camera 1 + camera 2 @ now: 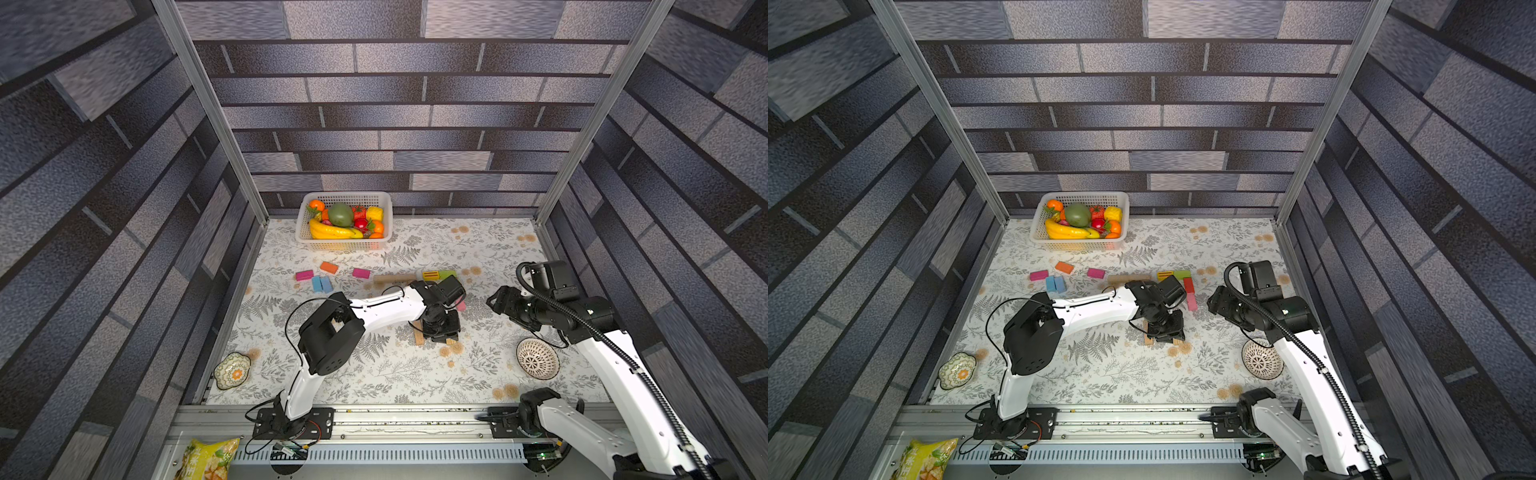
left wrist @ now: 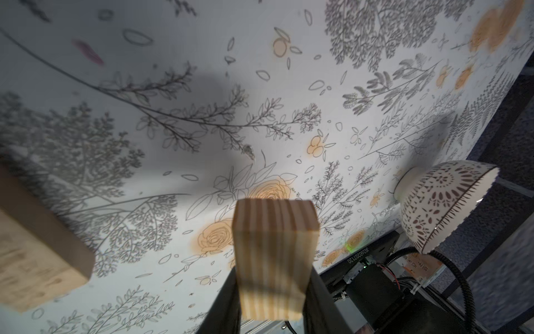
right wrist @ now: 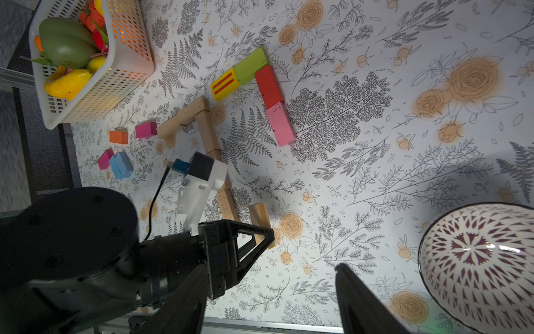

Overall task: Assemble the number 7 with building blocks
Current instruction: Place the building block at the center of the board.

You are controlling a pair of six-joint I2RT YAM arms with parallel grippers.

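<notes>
The tan block (image 2: 274, 245) sits tight in my left pincer (image 2: 271, 292), closed on it, just beside the low end of the 7's tan stem (image 3: 208, 133). I should set it down on the table to the right of the stem, apart from it, then let go slowly. My right pincer (image 1: 498, 300) hangs open, holding nothing.
</notes>
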